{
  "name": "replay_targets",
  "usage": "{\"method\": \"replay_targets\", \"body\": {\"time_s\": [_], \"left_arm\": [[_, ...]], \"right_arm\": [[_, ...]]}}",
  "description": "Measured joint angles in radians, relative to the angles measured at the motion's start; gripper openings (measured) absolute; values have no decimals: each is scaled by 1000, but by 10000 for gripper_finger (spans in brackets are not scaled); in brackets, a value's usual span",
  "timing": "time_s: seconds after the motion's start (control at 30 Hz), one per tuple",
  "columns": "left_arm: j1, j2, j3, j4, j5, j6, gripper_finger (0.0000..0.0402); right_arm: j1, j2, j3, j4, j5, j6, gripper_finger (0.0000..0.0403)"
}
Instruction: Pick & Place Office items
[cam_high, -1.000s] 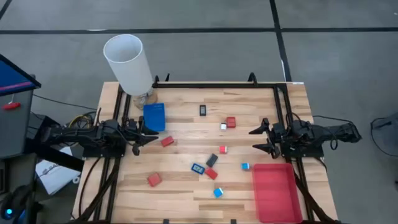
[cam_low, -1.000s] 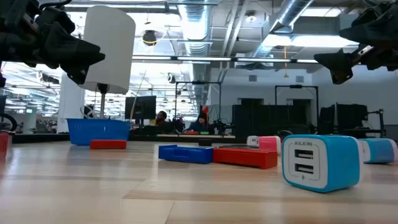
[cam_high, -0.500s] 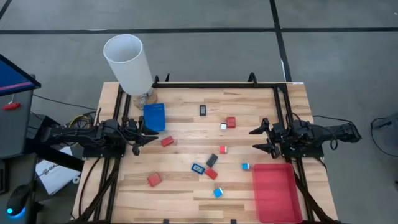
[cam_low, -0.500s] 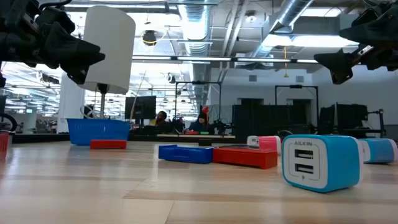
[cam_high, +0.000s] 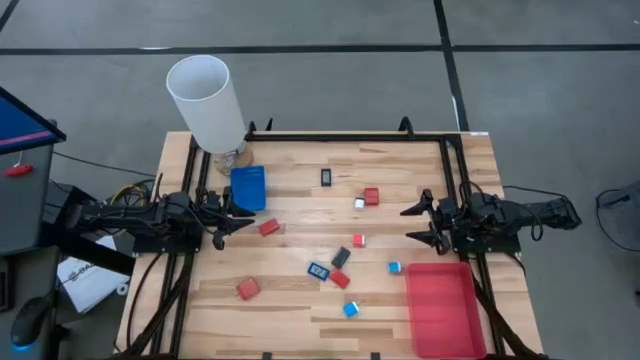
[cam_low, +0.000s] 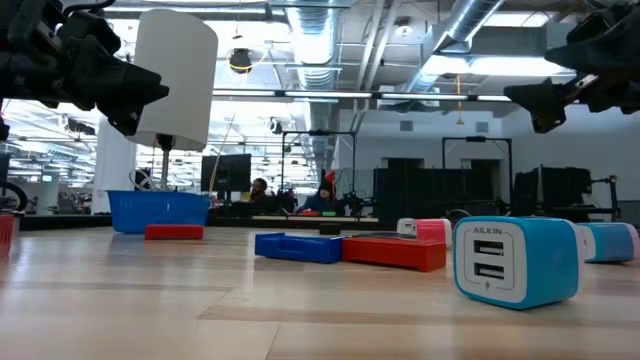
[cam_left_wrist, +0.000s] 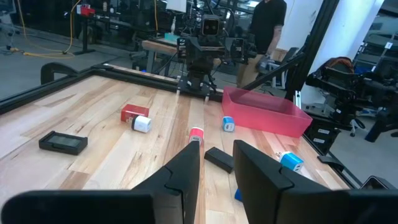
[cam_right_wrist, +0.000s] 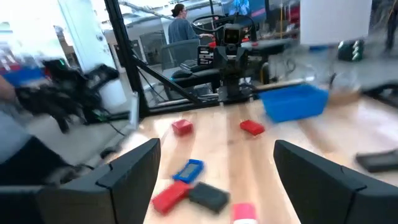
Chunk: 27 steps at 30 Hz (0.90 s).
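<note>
Left gripper (cam_high: 226, 229): it hovered at the left edge of the counter (cam_high: 300, 300), just beside the blue bin (cam_high: 248, 187) and near a red piece (cam_high: 269, 227). Its fingers (cam_left_wrist: 186, 171) stood only a little apart, with a narrow gap, and they held nothing.
Right gripper (cam_high: 418, 224): it hovered at the right edge of the counter, just above the far end of the red tray (cam_high: 443, 308). Its fingers (cam_right_wrist: 134, 168) were spread wide and held nothing.
Items, far part: a black piece (cam_high: 326, 177) lay flat near the far edge; a red block (cam_high: 371, 196) lay just beside a small white piece (cam_high: 359, 203).
Items, middle: a red-and-white piece (cam_high: 358, 240) lay alone; nearer to the front a black block (cam_high: 341, 257), a blue flat piece (cam_high: 318, 270) and a red flat piece (cam_high: 340, 279) lay close together.
Items, front: a red block (cam_high: 248, 289) lay toward the left; a light blue charger (cam_high: 351, 310) lay near the front edge; a second light blue piece (cam_high: 394, 267) lay just beside the tray.
Tray and bin: no pieces showed inside the tray; inside of the bin I cannot tell.
Cylinder (cam_high: 207, 103): white, upright, at the far left corner behind the bin.
Low view: the charger (cam_low: 516, 262) was nearest to the camera, and both grippers hung above the counter.
Background: people showed in the room behind the counter.
</note>
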Motion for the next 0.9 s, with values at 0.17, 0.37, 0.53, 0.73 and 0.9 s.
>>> {"method": "replay_targets", "body": {"time_s": [0.17,0.37,0.53,0.73,0.9], "left_arm": [[1,0,0,16,-74,0,94],[1,0,0,129,-102,-76,94],[1,0,0,276,-235,-286,94],[1,0,0,462,-320,-430,94],[1,0,0,624,-323,-435,94]], "right_arm": [[-28,0,0,63,22,-191,305],[-56,0,0,297,21,-99,305],[-55,1,-1,569,33,193,305],[-54,2,8,787,59,153,305],[-54,4,16,1112,91,118,305]]}}
